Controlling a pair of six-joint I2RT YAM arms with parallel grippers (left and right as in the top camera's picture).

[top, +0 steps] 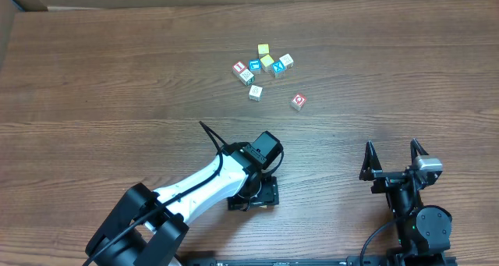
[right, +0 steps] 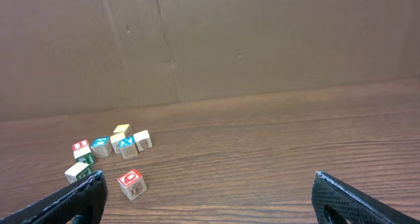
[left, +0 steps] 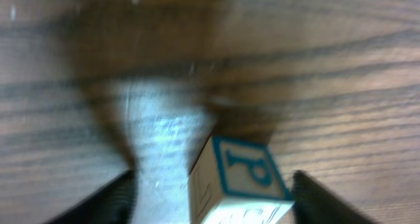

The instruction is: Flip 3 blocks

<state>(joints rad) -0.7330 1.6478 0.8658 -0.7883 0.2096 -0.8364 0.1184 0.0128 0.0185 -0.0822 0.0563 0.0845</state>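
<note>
The left arm (top: pixel 199 189) reaches from the lower left corner of the overhead view toward the lower middle, its left gripper (top: pixel 253 194) pointed down at the table (top: pixel 93 94). In the left wrist view the P block (left: pixel 243 181) stands on the table at the bottom centre, a blue "P" in a blue frame on its upper face. The jaws are open on either side of it. There is a clear gap between the block and the finger at the lower left. The view is blurred, so the finger at the lower right may or may not be brushing the block.

In the upper middle of the overhead view a cluster of blocks (top: pixel 267 62) sits close together, well apart from the left gripper, with yellow, blue and red tops among them. A pale block (top: pixel 255 93) lies just below the cluster. To the right of it, set a little apart, is the O block (top: pixel 299 102), its red-lettered face up.

At the lower right the right gripper (top: pixel 392 158) rests near the table's edge, jaws spread wide and holding nothing, far from every block.
</note>
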